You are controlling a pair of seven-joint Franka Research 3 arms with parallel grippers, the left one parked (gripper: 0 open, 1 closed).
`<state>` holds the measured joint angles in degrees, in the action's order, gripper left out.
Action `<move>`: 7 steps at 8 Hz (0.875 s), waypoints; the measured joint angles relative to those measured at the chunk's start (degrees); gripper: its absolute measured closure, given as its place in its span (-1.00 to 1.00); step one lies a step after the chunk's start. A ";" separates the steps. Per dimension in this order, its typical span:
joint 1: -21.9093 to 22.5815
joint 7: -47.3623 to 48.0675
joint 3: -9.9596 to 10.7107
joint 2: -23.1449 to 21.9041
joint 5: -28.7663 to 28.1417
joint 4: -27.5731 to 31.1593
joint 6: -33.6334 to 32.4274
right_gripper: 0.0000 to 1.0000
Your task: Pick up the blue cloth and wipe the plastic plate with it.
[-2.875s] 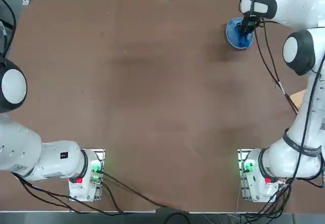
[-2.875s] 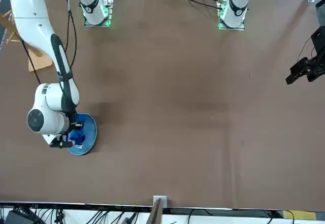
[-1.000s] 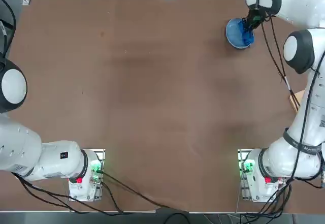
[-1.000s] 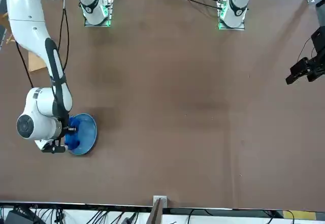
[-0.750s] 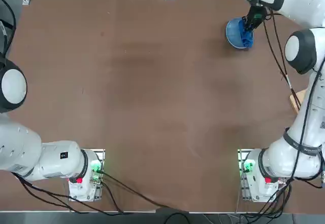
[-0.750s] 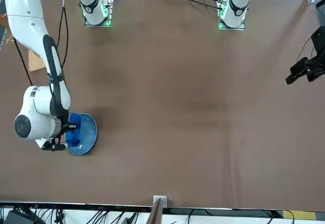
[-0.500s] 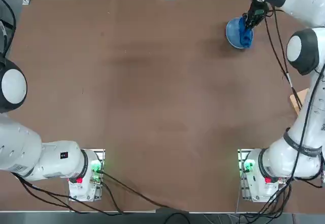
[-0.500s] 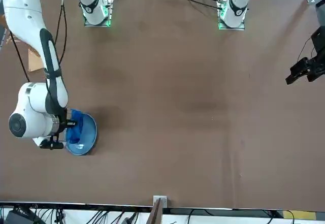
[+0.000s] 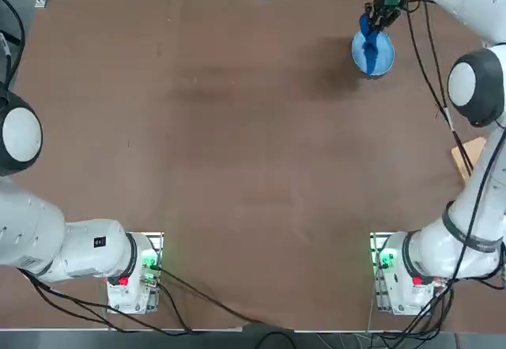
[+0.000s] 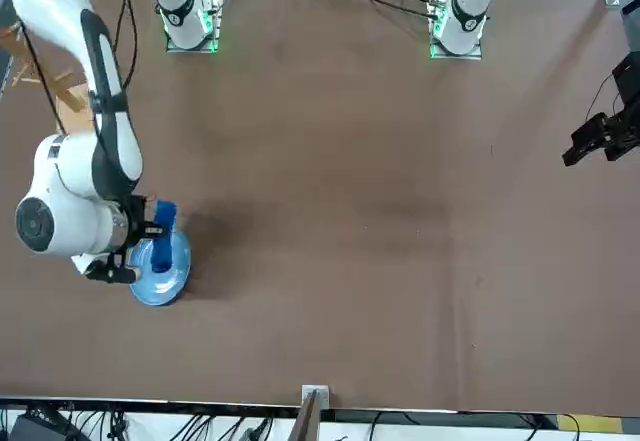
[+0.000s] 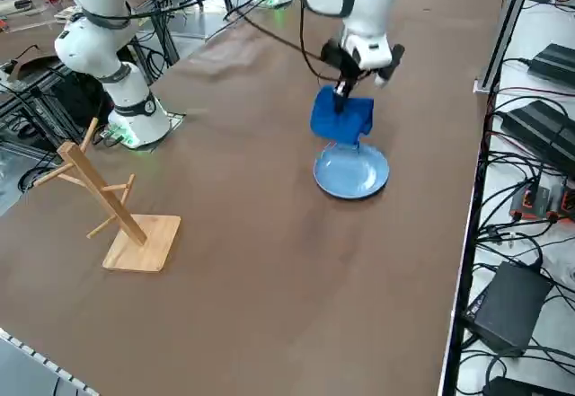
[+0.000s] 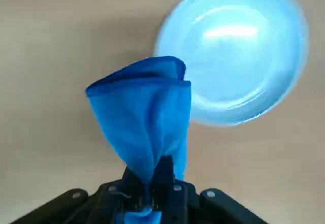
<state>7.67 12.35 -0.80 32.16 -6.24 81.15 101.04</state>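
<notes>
The right gripper [image 12: 149, 176] is closed on the blue cloth [image 12: 144, 122], its two fingers pinching the soft fabric into a narrow gathered bunch between them. Beyond the pinch the cloth fans out in loose folds, with a darker hem along its free edge, and a little more of it shows at the other side of the fingers. The right arm [image 9: 478, 147] reaches out over the far right part of the brown table [image 9: 237, 167], seen from the robot's side. There the light blue plastic plate [image 11: 351, 172] lies flat, with its raised rim upward and a bright reflection on its smooth face. The cloth is held well above the plate and partly overlaps it in the views; the two do not touch. Well apart from them, nearer the arm's base, a wooden peg stand [image 11: 144, 242] rests on its flat base, pegs sticking out from its post
</notes>
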 joint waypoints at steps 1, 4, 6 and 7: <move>2.85 3.30 -0.03 -1.51 -1.56 1.32 -0.48 0.89; 9.05 9.65 -0.03 -5.42 -5.26 8.14 -0.24 0.89; 11.72 12.17 -0.02 -7.98 -6.13 13.17 -0.13 0.89; 12.60 13.11 -0.01 -9.23 -6.24 15.64 -0.10 0.89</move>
<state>20.27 25.45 -0.81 22.93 -12.48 96.79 100.94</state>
